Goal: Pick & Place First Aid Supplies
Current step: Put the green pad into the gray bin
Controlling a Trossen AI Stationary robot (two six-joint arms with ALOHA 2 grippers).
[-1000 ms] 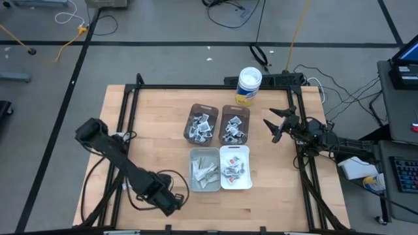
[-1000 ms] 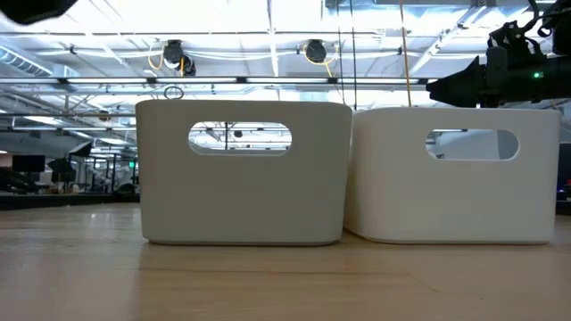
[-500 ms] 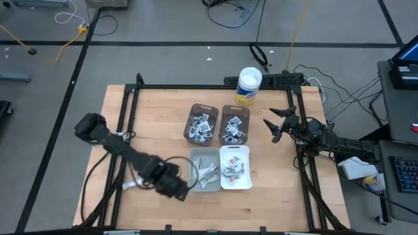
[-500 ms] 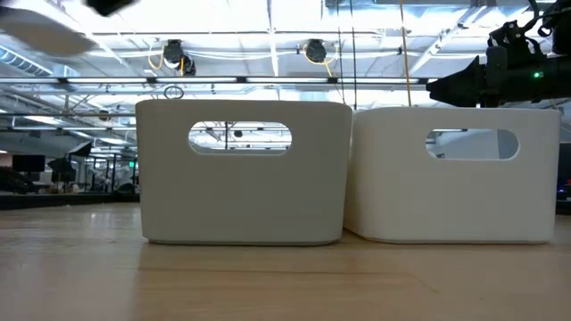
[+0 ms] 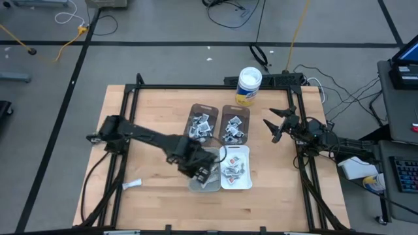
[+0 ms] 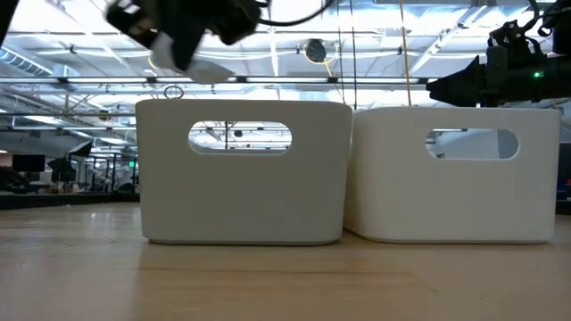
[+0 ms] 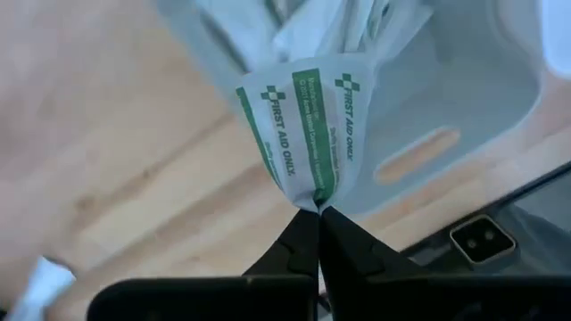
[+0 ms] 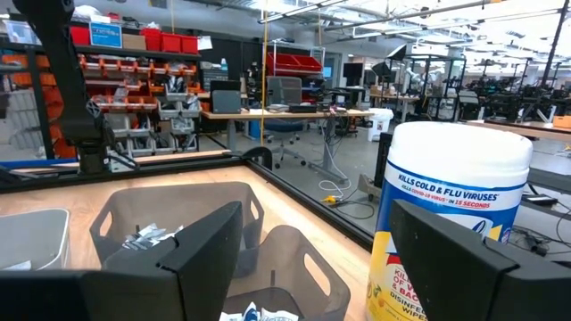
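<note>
My left gripper [image 5: 201, 164] hangs over the grey bin [image 5: 196, 184] at the near middle of the table, shut on a white packet with green "FIRST AID ONLY" print [image 7: 308, 125]. In the low view that gripper [image 6: 174, 45] and packet [image 6: 203, 68] show above the grey bin's rim [image 6: 241, 105]. Pale strips [image 7: 303, 27] lie in the bin. One more white packet [image 5: 130, 185] lies flat on the wood near the left. My right gripper [image 5: 273, 127] waits open at the table's right side. My left gripper pinches the printed packet by one narrow end [image 7: 317, 198] between its two fingertips [image 7: 299, 239], coming from above and pointing steeply down. The packet is bent along its length and sticks out below the fingers, lifted clear above the grey bin.
A white bin [image 5: 236, 168] with packets stands right of the grey one. Two brown bins [image 5: 201, 124] [image 5: 235, 124] with packets stand behind them. A white tub with a yellow label [image 5: 249, 86] is at the far edge. A black frame [image 5: 124, 117] rims the table.
My left gripper, staying shut on the packet, has swung from the near left of the table toward the right and far side, rising and rolling its wrist, to above the grey bin. The packet has travelled with it, clear of the table.
</note>
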